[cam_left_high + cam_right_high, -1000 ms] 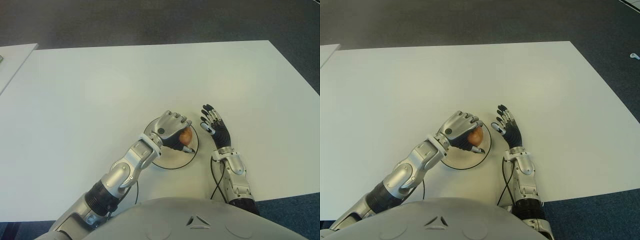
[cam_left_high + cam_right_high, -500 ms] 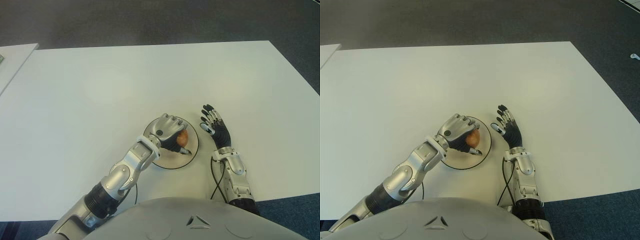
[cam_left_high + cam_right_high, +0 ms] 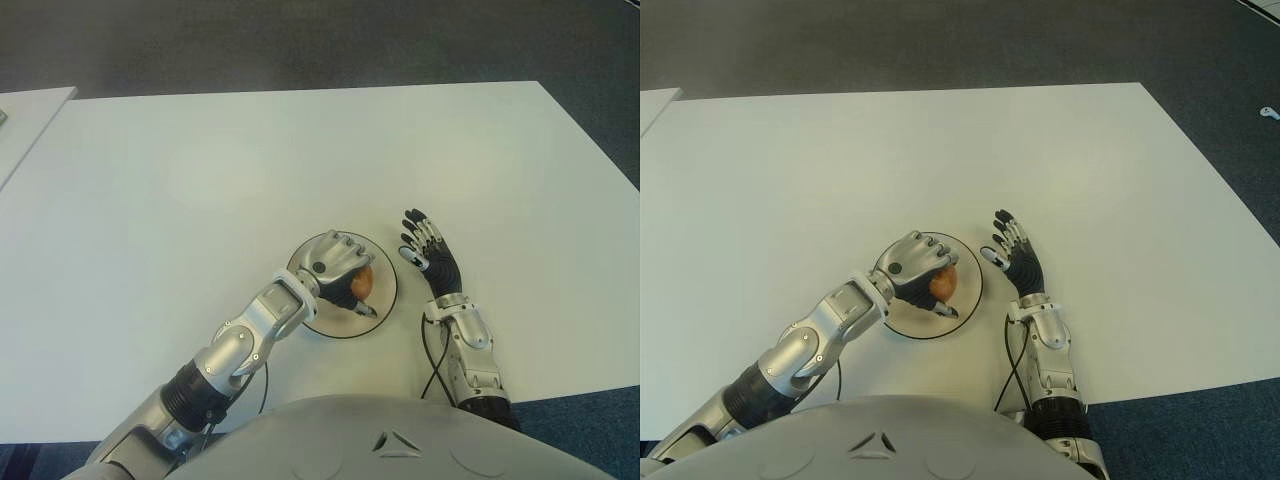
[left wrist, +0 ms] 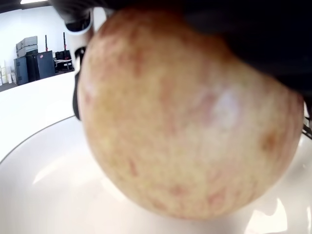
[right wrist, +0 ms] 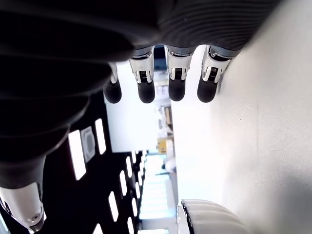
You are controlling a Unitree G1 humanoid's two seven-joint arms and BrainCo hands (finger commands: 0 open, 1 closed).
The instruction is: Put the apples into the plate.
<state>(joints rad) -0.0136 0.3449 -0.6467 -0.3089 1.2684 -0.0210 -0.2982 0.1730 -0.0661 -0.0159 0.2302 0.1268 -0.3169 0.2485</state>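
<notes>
Left wrist view: left hand (image 3: 335,262) fingers around apple (image 4: 190,117) over plate (image 3: 385,298); right wrist view: right hand (image 3: 430,255) fingers spread.

One apple (image 3: 362,283) in my left hand (image 3: 337,262), one plate (image 3: 385,301) under it, two white tables (image 3: 200,190), my two hands in view, right hand (image 3: 428,252) spread beside the plate

Under the silvery metal-looking left hand (image 3: 335,262), a speckled, matt-skinned apple (image 4: 185,112) is sitting over the plate's (image 4: 44,170) glossy white glaze.
</notes>
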